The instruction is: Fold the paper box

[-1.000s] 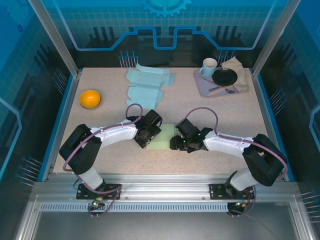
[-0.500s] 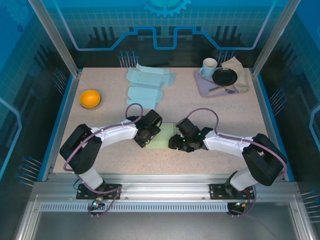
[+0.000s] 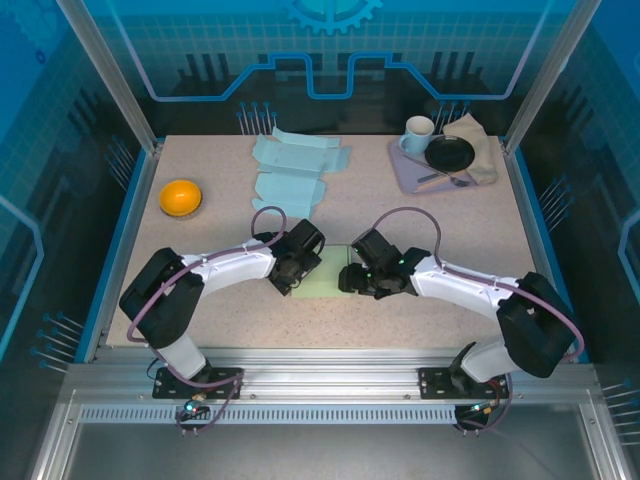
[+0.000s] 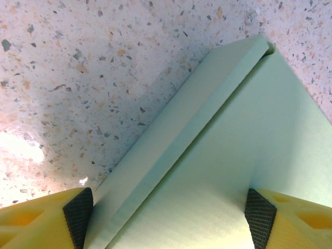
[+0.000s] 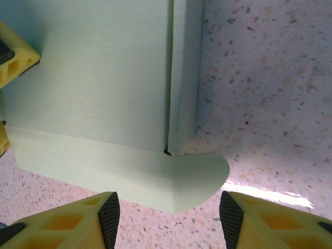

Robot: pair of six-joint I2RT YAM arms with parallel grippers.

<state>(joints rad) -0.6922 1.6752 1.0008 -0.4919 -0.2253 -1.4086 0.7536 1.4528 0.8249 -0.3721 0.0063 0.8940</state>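
Two grippers attend one pale green paper box [image 3: 328,268], which lies flat on the speckled table [image 3: 420,215] near its front edge, between the arms and well apart from the light blue flattened cartons [image 3: 290,168] at the rear. Step in hand, as judged: late folding, since the side walls stand upright and the lid is down over them, with its front flap still to be tucked. Jaws of the left gripper [image 4: 168,215] stand wide apart. One black pad [image 4: 78,212] sits just beside the outer edge of a narrow side wall standing upright along the lid, the other sits over the closed lid, and nothing is clamped. Jaws of the right gripper [image 5: 170,218] are parted to a moderate width, just short of a rounded flap [image 5: 155,179] of the lid sticking out above the table; it holds nothing. Next move, as judged: the right fingers must bend that flap down and tuck it into the box while the left side steadies the box, as thin card is likely to slide on the smooth top. The overhead view gives the converging layout of the arms but no fold detail. The left wrist view supplies the side wall's edge and corner. The right wrist view supplies the flap, the slit beside it, and a yellow finger [image 5: 15,57], apparently the other arm's, at the box's far edge.
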